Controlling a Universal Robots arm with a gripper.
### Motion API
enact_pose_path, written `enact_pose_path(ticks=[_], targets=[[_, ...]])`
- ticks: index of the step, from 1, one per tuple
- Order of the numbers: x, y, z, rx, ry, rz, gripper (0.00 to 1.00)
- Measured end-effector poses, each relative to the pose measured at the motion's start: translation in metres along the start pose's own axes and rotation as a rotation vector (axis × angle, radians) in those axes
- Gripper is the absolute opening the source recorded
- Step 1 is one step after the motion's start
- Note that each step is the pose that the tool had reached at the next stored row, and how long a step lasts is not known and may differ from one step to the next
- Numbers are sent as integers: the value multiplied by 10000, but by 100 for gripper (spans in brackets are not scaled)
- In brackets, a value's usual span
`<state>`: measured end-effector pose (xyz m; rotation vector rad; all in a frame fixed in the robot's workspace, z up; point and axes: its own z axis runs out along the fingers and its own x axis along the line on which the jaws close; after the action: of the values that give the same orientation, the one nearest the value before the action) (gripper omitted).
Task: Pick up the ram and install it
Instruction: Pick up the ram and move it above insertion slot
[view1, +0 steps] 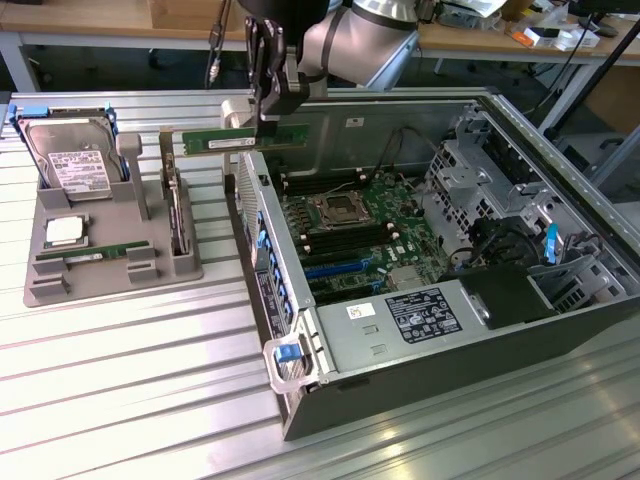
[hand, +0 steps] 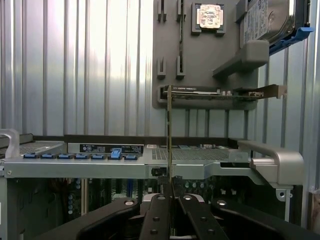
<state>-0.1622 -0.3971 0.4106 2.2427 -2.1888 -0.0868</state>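
Exterior view, nearest the camera: open server chassis (view1: 330, 405) on the ribbed aluminium table (view1: 120, 400), blue latch (view1: 287, 352) at its front corner. Behind that, a labelled metal cover (view1: 420, 318), then the motherboard (view1: 355, 228) with blue slots (view1: 330, 268) and black slots either side of the processor socket (view1: 335, 210). None of these slots is touched by the ram. Toward the exterior view's left, a grey tray (view1: 110, 275) holds a second green stick (view1: 85, 255), a silver processor chip (view1: 64, 232), an upright card (view1: 176, 205) and a hard drive (view1: 72, 160). Further back, the gripper (view1: 268, 118) is clamped on the ram (view1: 235, 139). The stick is held level and lengthwise in the air, over the chassis wall that faces the tray. In the wrist view the gripper (hand: 170, 192) pinches the ram (hand: 170, 130), seen edge-on and pointing away from the camera.
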Motion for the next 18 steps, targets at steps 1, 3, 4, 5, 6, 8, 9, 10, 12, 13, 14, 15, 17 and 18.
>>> enact_pose_path(ticks=[1,3,4,5,6,8,9,10,12,13,14,15,17,18], targets=[[0,-7,0,0,0,0,12],[1,-35,-1,0,0,0,12],[1,-47,-2,0,0,0,12],[1,-55,-2,0,0,0,12],[1,-60,-2,0,0,0,12],[2,-71,-3,-1,1,0,12],[2,-79,-3,0,0,0,12],[2,-87,-3,0,0,0,12],[2,-104,-4,0,0,0,12],[3,-118,-4,0,0,0,12],[3,-128,-4,0,0,0,12],[3,-135,-5,0,1,0,12],[4,-150,-4,0,0,0,12],[4,-157,-5,0,1,0,12]])
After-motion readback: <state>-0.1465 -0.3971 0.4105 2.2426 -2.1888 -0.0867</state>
